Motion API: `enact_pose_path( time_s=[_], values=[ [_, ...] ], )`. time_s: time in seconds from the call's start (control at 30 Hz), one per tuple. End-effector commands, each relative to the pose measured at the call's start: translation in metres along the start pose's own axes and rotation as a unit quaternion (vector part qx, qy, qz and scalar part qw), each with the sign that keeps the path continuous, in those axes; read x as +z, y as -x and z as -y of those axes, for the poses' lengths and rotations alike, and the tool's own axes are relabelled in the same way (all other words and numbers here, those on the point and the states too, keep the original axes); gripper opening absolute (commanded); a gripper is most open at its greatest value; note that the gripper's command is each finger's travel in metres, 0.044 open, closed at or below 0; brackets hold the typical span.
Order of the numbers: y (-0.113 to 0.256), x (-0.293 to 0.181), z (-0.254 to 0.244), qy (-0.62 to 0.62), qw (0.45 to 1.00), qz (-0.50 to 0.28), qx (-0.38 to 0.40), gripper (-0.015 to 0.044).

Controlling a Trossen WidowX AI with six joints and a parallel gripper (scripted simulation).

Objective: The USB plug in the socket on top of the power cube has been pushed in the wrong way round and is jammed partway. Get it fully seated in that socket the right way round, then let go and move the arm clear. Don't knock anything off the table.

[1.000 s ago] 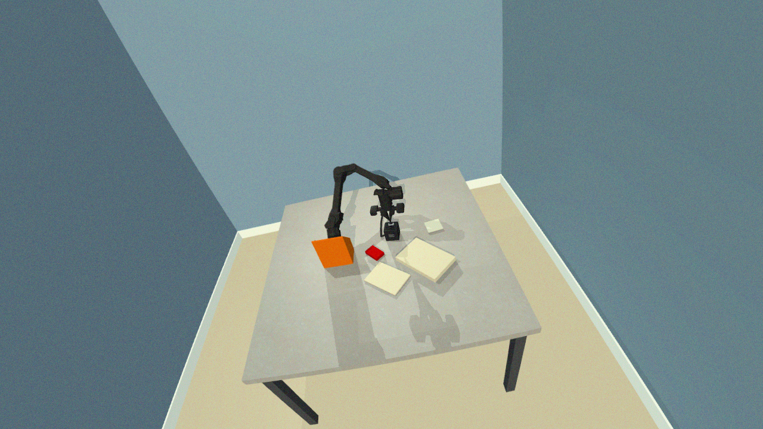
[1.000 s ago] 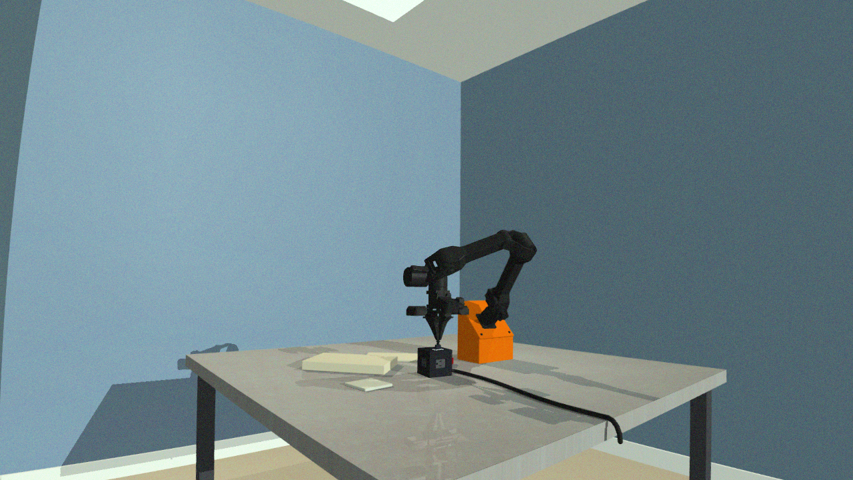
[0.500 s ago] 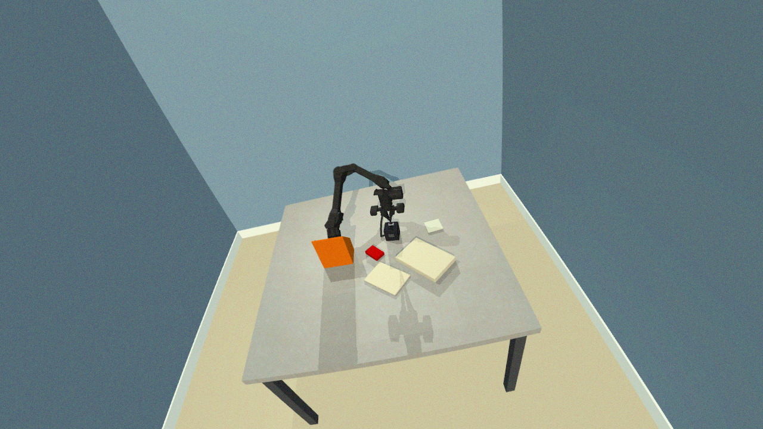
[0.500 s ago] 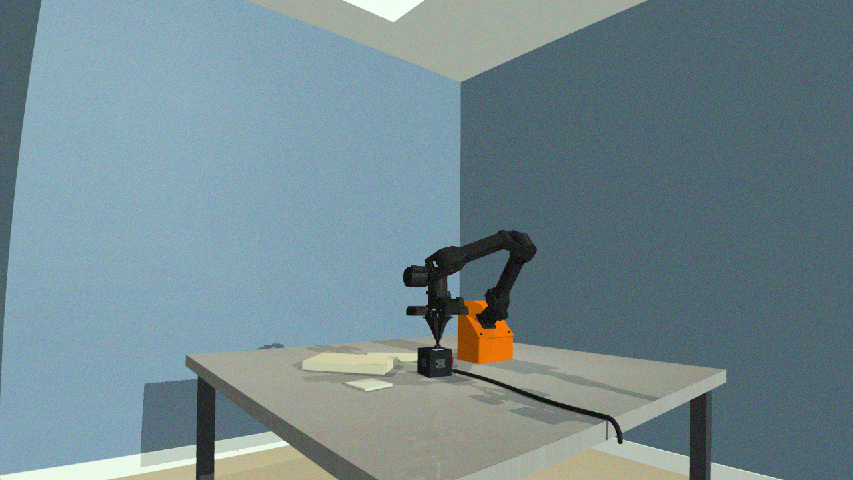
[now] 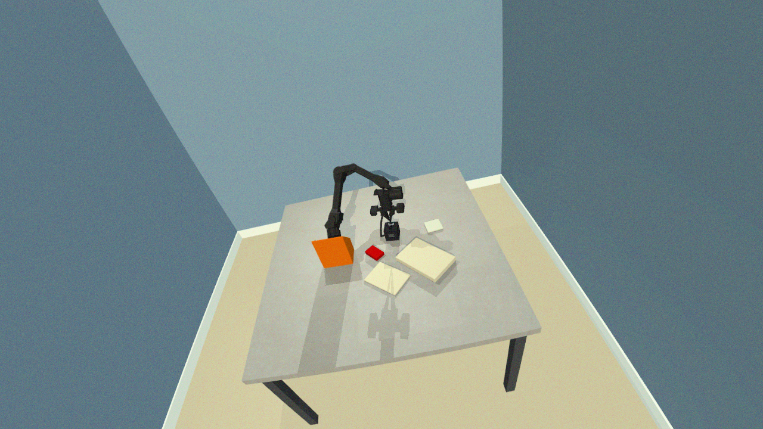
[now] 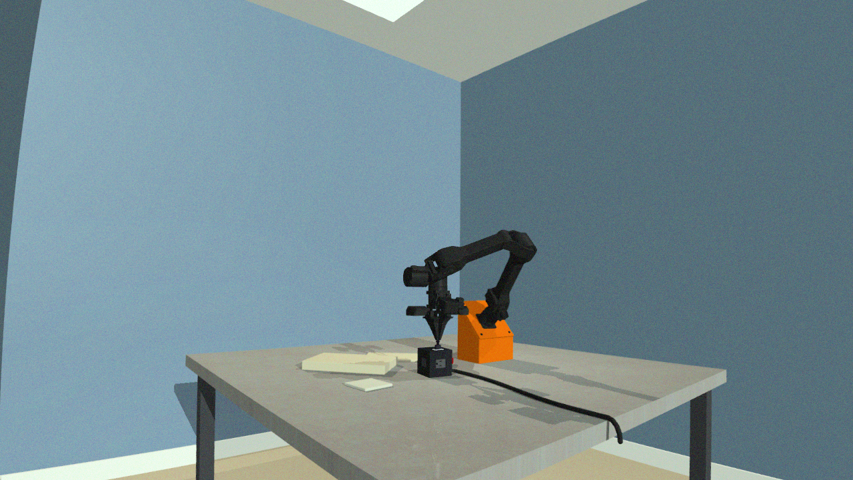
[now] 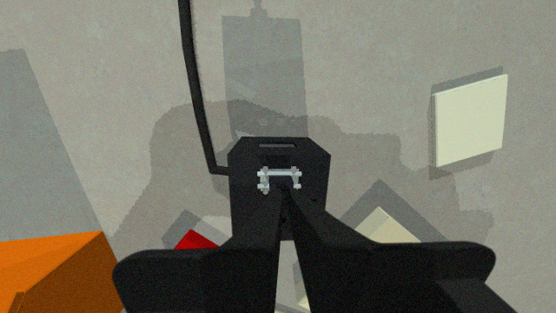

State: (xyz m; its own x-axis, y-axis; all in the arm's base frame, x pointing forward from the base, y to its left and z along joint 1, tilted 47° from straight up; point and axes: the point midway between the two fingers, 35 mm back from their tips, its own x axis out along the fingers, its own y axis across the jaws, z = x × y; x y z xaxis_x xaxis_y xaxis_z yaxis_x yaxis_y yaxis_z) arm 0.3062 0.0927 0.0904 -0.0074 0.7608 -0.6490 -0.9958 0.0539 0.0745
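The black power cube (image 5: 391,233) (image 6: 426,363) (image 7: 249,196) stands upright on the table. On its top the pale metal surround of the socket (image 7: 280,173) shows in the wrist view. My gripper (image 5: 390,219) (image 6: 438,343) (image 7: 284,195) points straight down over the cube and is shut on the small dark USB plug (image 7: 281,180). The plug is at the socket, inside the metal surround. The fingers hide much of the plug, so its depth and which way round it is cannot be told.
A black cable (image 6: 524,394) (image 7: 188,52) runs from the cube over the table edge. A red block (image 5: 374,252) (image 7: 192,241), two larger cream slabs (image 5: 425,258) (image 5: 386,277) and a small pale slab (image 5: 433,226) (image 6: 368,384) (image 7: 470,122) lie around it. The orange arm base (image 5: 333,252) (image 6: 486,349) is nearby.
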Motion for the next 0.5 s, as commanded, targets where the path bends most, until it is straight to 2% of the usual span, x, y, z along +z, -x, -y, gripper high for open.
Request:
enact_pose_path(
  time_s=[0.0, 0.2, 0.33, 0.47],
  values=[
    [-0.0026, 0.0017, -0.0006, 0.000, 1.000, 0.002, 0.003, 0.0000],
    [-0.0026, 0.0017, -0.0006, 0.000, 1.000, 0.002, 0.003, 0.0000],
    [0.0000, 0.0000, -0.0001, 0.000, 1.000, 0.000, 0.000, 0.0095],
    [0.0000, 0.0000, -0.0001, 0.000, 1.000, 0.000, 0.000, 0.0095]
  ],
)
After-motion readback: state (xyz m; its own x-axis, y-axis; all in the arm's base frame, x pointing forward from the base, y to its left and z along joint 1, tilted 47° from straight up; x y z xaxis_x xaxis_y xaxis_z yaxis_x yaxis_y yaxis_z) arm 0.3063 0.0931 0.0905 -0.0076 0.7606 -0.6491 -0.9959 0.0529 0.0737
